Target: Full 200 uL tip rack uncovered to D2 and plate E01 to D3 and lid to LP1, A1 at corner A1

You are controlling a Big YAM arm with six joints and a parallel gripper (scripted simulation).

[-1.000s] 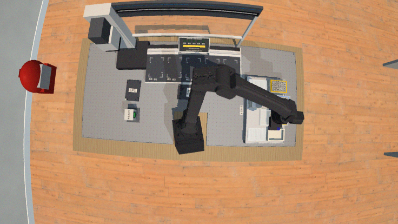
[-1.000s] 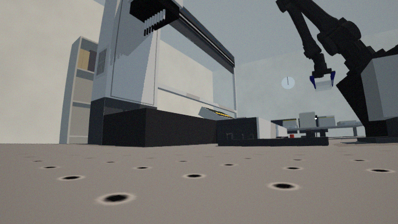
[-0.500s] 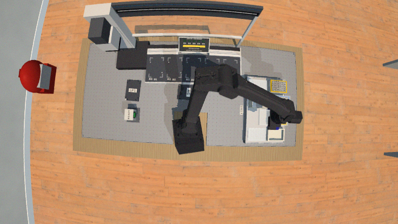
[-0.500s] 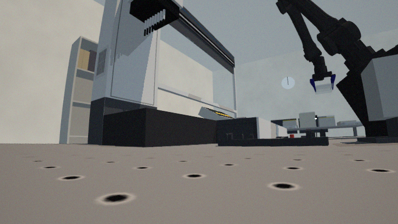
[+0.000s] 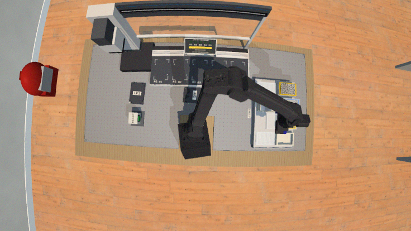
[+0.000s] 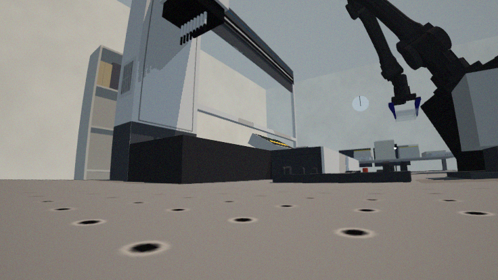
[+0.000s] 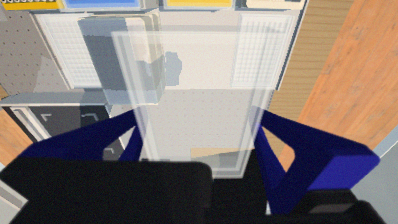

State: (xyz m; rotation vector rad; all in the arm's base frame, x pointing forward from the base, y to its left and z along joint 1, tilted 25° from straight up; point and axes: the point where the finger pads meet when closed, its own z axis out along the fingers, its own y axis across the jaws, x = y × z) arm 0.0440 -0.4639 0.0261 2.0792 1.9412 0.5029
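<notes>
My gripper (image 6: 404, 107) (image 7: 198, 111) is shut on a clear tip rack cover (image 6: 404, 114) (image 7: 200, 65), gripped across its width by the blue fingers. It holds the cover level, high above the front part of the SHELF (image 5: 259, 124) (image 7: 296, 45). In the overhead view the wrist (image 5: 288, 121) hides the cover. A yellow-rimmed tip rack (image 5: 287, 88) with pale rings on grey stands at the far right of the SHELF. A blue-rimmed rack (image 5: 295, 101) peeks out beside the arm. The deck positions (image 5: 172, 71) and lid park LP1 (image 5: 137, 90) are bare.
White gridded labware (image 5: 264, 138) and pale blocks sit on the SHELF below the cover. The regrip nest RG (image 5: 191, 94) lies by the arm's base. The READY key (image 5: 135, 118) is at the left. The handler's gantry (image 5: 189, 10) spans the back.
</notes>
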